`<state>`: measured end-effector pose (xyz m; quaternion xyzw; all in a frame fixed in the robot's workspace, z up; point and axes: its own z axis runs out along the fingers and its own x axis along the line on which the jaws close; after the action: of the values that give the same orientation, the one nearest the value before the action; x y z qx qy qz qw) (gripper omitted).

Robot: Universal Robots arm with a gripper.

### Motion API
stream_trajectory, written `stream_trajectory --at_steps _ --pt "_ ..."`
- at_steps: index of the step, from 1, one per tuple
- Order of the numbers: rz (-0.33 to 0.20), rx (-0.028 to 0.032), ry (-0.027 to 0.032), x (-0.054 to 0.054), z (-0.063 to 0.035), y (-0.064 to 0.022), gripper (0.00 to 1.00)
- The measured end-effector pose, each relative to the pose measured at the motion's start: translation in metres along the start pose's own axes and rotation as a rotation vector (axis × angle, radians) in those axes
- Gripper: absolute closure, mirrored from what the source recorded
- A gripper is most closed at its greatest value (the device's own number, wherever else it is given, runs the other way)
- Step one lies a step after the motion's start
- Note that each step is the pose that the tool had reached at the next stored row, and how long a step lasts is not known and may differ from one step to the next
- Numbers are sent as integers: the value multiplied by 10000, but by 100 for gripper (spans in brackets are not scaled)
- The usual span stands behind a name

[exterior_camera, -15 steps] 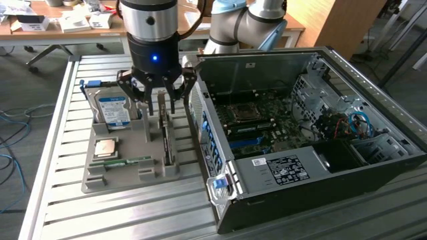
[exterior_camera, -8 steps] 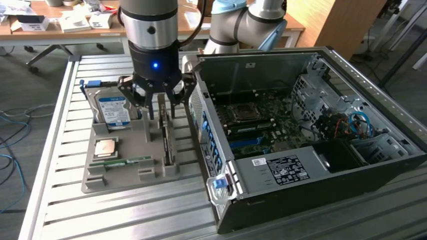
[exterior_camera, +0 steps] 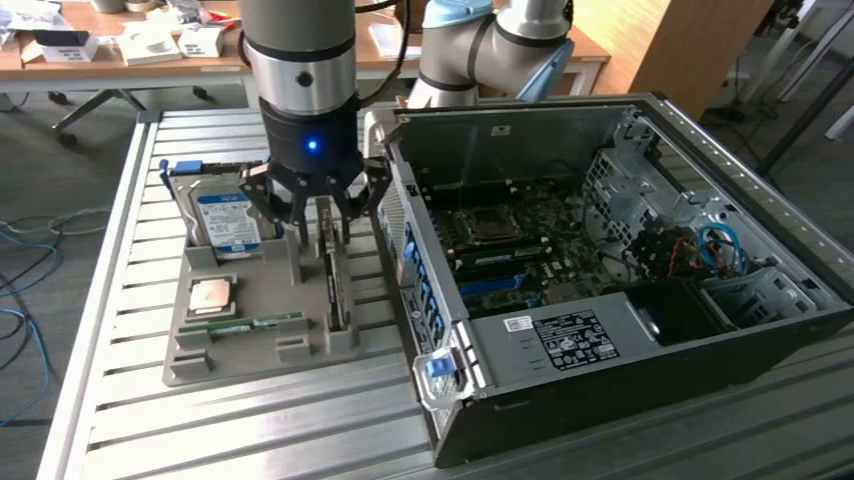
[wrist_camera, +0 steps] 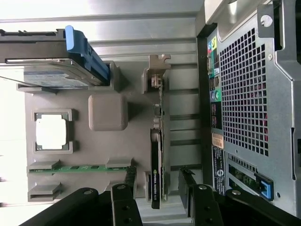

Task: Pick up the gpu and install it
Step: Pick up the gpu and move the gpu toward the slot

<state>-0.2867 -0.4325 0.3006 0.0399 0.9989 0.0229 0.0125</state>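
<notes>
Hand (exterior_camera: pixel 322 224), part open and empty, hovers over the gpu (exterior_camera: pixel 335 290) standing on edge in the grey tray (exterior_camera: pixel 254 345), and should straddle the thin card squarely, centred, before closing.

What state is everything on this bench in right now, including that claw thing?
gripper: open, fingers either side of the gpu, not clamped.
gpu: standing on edge in the grey holder, not yet lifted.
hard drive: standing in its slot.
processor chip: lying flat in its recess.
memory stick: on edge in its slot.
computer case: on its side, panel off, inside exposed.
</notes>
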Motion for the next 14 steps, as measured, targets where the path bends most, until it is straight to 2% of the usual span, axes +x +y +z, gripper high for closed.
stream_trajectory --at_steps 14 --pt "0 0 0 4 162 -8 51"
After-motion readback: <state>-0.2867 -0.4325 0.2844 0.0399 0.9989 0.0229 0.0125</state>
